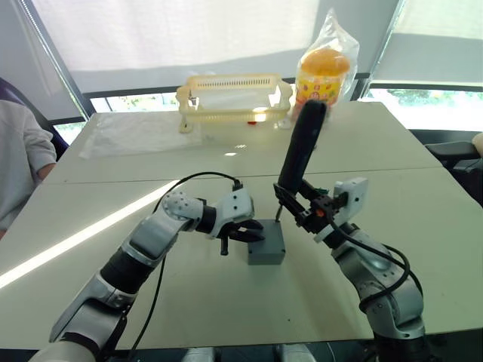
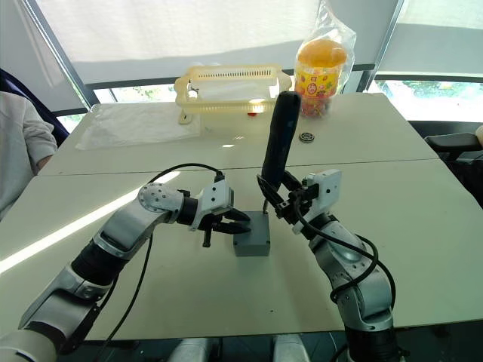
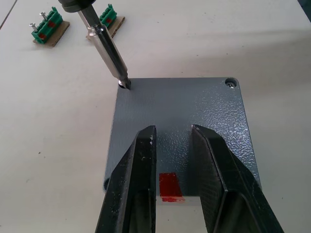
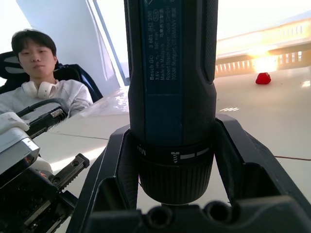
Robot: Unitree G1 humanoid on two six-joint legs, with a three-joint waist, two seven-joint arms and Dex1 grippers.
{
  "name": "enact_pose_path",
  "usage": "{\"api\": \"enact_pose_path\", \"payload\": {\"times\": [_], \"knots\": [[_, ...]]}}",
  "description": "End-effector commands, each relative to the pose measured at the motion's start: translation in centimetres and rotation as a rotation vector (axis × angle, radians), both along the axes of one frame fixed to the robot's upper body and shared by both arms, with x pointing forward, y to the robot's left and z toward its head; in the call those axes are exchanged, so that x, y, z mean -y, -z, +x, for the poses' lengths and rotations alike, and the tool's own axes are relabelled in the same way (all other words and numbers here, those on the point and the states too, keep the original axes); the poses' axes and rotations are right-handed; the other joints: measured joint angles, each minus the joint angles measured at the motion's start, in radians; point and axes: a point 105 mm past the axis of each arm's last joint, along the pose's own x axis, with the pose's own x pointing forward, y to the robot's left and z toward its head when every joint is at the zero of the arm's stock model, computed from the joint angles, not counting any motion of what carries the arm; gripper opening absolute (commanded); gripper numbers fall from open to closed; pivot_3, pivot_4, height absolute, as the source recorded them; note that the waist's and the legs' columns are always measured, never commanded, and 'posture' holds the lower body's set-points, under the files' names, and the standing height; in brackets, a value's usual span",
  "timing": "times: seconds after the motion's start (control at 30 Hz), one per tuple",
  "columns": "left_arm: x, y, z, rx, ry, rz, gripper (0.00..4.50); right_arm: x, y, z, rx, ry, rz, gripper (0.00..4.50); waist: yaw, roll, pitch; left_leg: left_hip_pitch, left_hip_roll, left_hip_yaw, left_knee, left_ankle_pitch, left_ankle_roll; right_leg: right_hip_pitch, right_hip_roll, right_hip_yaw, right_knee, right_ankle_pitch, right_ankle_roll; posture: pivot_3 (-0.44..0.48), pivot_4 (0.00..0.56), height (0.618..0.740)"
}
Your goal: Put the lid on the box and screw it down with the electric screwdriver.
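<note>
- Lid [image 3: 184,116]: seated flush on the box [image 1: 266,243], centre of the frame, low on the bench [image 1: 423,249]; a screw shows in its upper-right corner hole in the left wrist view.
- Screwdriver [image 1: 300,147]: tilted, bit in the lid's upper-left corner hole in the left wrist view, apparently to drive that screw.
- Right gripper [image 1: 308,213]: jaws clamped on the screwdriver's lower barrel.
- Left gripper [image 1: 243,233]: jaws narrowly parted, empty, at the box's left edge, likely steadying it.
- Bench: pale top; yellow basket [image 1: 230,96] and bagged snack jar [image 1: 323,74] at upper centre; two green terminal blocks [image 3: 47,28].
- Room: blinds behind; seated person [image 1: 19,162] at left edge.
</note>
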Motion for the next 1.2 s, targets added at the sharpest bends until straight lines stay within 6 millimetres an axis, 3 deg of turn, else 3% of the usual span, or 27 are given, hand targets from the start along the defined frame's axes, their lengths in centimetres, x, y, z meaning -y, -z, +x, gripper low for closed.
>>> {"api": "enact_pose_path", "payload": {"times": [0.03,0.67,1.2], "knots": [[-0.4,1.0,0.0,-0.019,-0.016,0.038,1.13,0.0,-2.7,-0.8,0.11,-0.007,0.018,1.78,0.0,0.0,0.0,0.0,0.0,0.0,0.0,0.0,0.0,0.0,0.0,0.0,0.0,0.0,0.0,0.0,0.15,0.74],[-0.5,1.2,-0.1,-0.021,-0.013,0.046,1.13,0.5,-3.3,-0.5,0.129,0.02,0.027,1.78,0.0,0.0,0.0,0.0,0.0,0.0,0.0,0.0,0.0,0.0,0.0,0.0,0.0,0.0,0.0,0.0,0.15,0.74],[-0.5,1.3,-0.2,-0.022,-0.008,0.05,1.13,0.0,-2.2,-0.8,0.095,0.002,0.017,1.78,0.0,0.0,0.0,0.0,0.0,0.0,0.0,0.0,0.0,0.0,0.0,0.0,0.0,0.0,0.0,0.0,0.15,0.74]]}}
